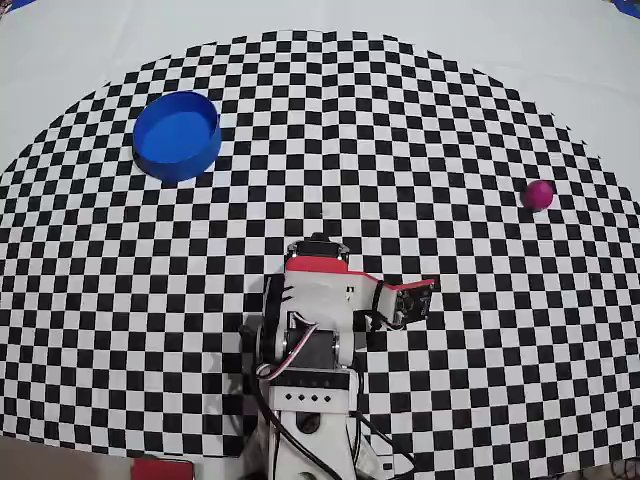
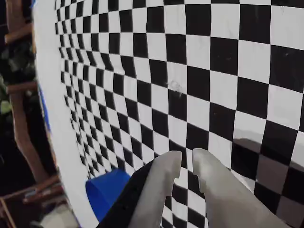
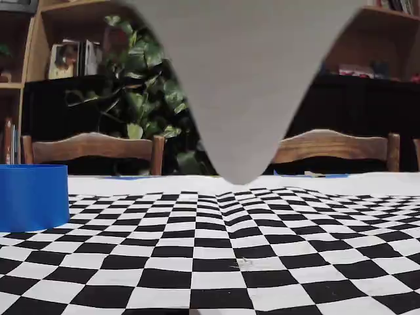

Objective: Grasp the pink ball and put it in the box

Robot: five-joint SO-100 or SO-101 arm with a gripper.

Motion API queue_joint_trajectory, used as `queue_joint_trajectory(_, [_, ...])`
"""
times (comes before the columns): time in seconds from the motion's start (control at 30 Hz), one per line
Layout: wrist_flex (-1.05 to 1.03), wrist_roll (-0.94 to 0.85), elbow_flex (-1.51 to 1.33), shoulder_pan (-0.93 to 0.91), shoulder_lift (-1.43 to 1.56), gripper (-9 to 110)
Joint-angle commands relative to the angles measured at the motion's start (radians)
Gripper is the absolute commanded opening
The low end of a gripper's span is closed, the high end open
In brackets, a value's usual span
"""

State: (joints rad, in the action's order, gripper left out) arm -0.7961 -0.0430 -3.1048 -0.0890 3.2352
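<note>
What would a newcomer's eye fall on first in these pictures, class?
The black-and-white checkered cloth fills the overhead view. On it, a bright blue box sits at the upper left and a small pink ball far off at the right edge. The arm waits near the bottom middle, its gripper nearly shut and empty in the wrist view.

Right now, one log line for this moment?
tool: nearly shut, empty | pink ball: on cloth, right in overhead view | box: far left, empty | phase: pre-reach
</note>
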Motion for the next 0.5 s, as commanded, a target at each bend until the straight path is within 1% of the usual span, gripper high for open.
queue_joint_trajectory(0.0, [-0.005, -0.005, -0.008, 0.002, 0.015, 0])
queue_joint_trajectory(0.47, [-0.003, 0.0, -0.008, 0.006, 0.015, 0])
